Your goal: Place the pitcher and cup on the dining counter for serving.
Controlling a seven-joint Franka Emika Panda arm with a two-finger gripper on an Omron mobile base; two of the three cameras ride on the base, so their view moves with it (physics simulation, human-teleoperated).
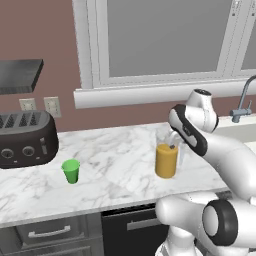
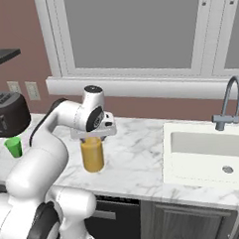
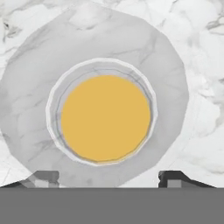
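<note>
Neither vessel had reached the dining counter; judged from how they stood, the whole carrying job was left to do. One pitcher (image 1: 166,159) stood on the marble counter (image 1: 115,165) below the window (image 1: 165,37), between the toaster (image 1: 26,138) and the sink (image 2: 212,151), nearer the sink. One cup (image 1: 71,171) stood on the same counter just beside the toaster, well apart from the pitcher. The gripper (image 3: 107,176) hung straight above the pitcher, looking down its mouth at the orange liquid, with one dark fingertip showing at either side of the rim in the hand view. Its jaws stood wide apart and were not touching the glass as far as could be seen, so nothing was held. The step in hand looked like the approach to grasp the pitcher, with lift, drive and set-down to follow, then the same for the cup. Counted: one pitcher, one cup, one toaster, one sink with one faucet (image 2: 230,103).
</note>
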